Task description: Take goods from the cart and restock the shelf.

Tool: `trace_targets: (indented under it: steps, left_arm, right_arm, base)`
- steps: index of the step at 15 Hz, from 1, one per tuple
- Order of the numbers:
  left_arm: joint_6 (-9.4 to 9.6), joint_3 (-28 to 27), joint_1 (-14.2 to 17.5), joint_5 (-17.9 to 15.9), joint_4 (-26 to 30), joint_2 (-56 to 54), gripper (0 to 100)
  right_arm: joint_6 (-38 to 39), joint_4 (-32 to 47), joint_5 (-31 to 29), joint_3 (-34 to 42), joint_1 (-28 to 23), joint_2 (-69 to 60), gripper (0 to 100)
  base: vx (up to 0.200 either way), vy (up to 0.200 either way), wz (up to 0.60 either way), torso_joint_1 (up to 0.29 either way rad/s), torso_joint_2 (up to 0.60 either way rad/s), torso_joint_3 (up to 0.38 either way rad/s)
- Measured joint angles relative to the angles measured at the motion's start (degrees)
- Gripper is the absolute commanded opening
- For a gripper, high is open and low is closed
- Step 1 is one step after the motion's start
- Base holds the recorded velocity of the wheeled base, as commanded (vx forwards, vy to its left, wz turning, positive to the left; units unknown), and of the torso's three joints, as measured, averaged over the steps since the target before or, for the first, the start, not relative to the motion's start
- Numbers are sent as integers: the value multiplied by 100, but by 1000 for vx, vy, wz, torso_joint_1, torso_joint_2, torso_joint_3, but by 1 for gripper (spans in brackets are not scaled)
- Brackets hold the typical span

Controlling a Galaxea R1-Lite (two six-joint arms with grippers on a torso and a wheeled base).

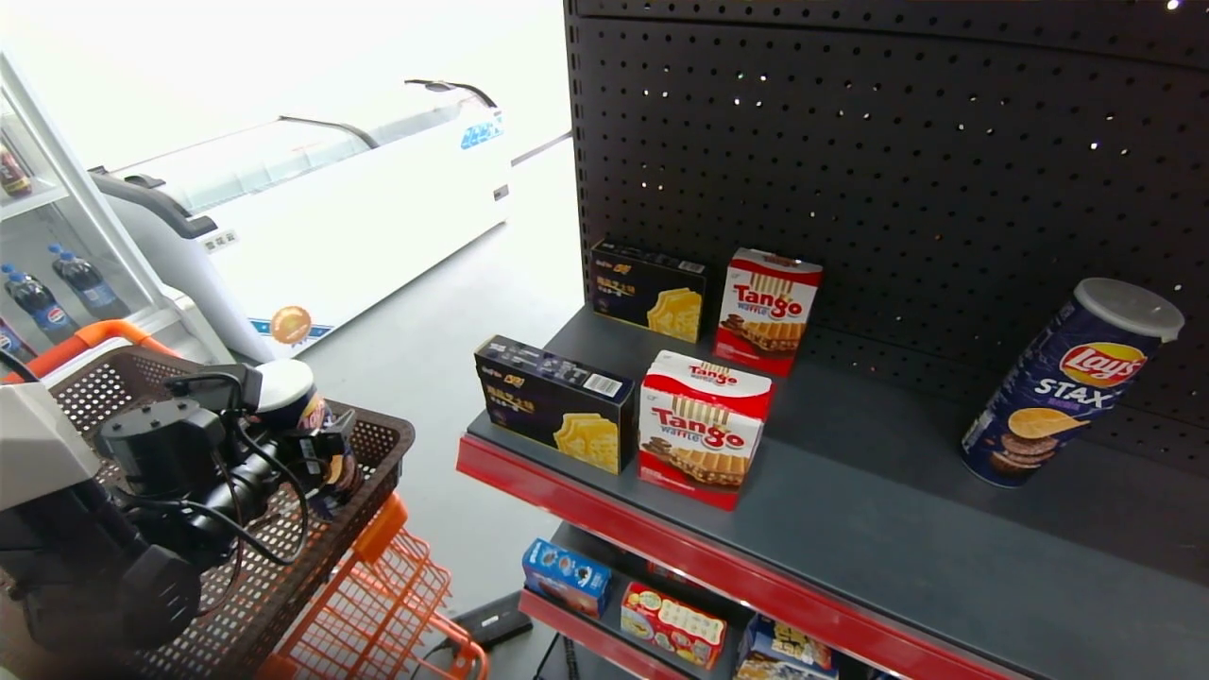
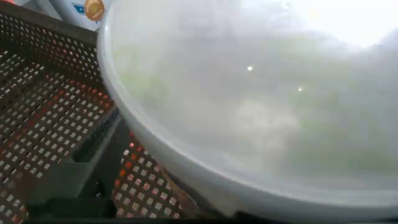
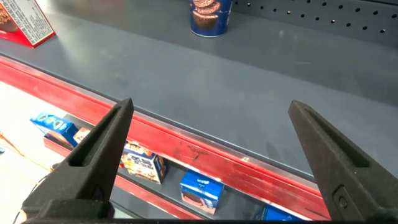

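My left gripper (image 1: 326, 455) is open at a chips can (image 1: 286, 389) with a white lid and dark blue body, standing in the brown mesh basket (image 1: 383, 442) on the orange cart (image 1: 378, 614). The can's lid (image 2: 261, 112) looms close in the left wrist view, above the basket's mesh (image 2: 43, 124). My right gripper (image 3: 211, 109) is open and holds nothing, hovering above the red front edge of the dark grey shelf (image 3: 217, 81). On the shelf (image 1: 897, 529) stand two black boxes (image 1: 557, 401), two red-and-white wafer boxes (image 1: 704, 425) and another chips can (image 1: 1067, 382) far right.
A black pegboard (image 1: 897, 142) backs the shelf. Lower shelves (image 1: 661, 619) hold several small boxes. A white chest freezer (image 1: 312, 208) and a drinks fridge (image 1: 57, 293) stand behind the cart. Bare shelf space lies between the wafer boxes and the shelf's can (image 3: 210, 15).
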Motion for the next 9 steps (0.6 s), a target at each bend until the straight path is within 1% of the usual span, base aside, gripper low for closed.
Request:
trace_targets:
  steps: [3,4,6,9]
  left_arm:
    - [29,-321,-9,-29,22,195,0]
    - [40,-375,-22,-98,33,226,0]
    - [68,-436,-59,-291,44,234,0]
    - [89,-458,-166,-360,61,-4,0]
  right_arm:
    - [0,-2,0,0,0,0,100]
    - [0,-2,2,0,0,0,100]
    - [2,-2,0,0,0,0,100]
    - [2,-2,0,0,0,0,100]
  base:
    - [0,0,0,0,0,0]
    - [0,0,0,0,0,0]
    - [0,0,0,0,0,0]
    - [0,0,0,0,0,0]
